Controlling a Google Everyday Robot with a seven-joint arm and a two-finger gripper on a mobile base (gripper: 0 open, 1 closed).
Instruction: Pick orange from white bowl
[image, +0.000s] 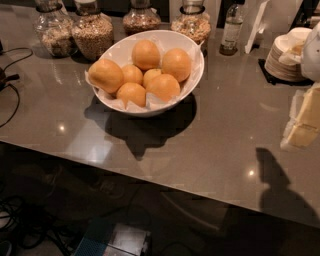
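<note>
At right edge, claw (305, 119); orange (105, 75) inside white bowl (159, 110).

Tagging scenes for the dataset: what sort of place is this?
Likely an office kitchenette: counter, snack jars, bowl of oranges, stacked plates. End effector sits at right edge.

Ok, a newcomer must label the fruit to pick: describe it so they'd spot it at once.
On the grey countertop, with the gripper off at the picture's right edge, a glossy white bowl lined with paper sits before the glass jars. The yellow-orange orange lies against its left rim: the largest, slightly oval, its neighbours smaller and rounder.
</note>
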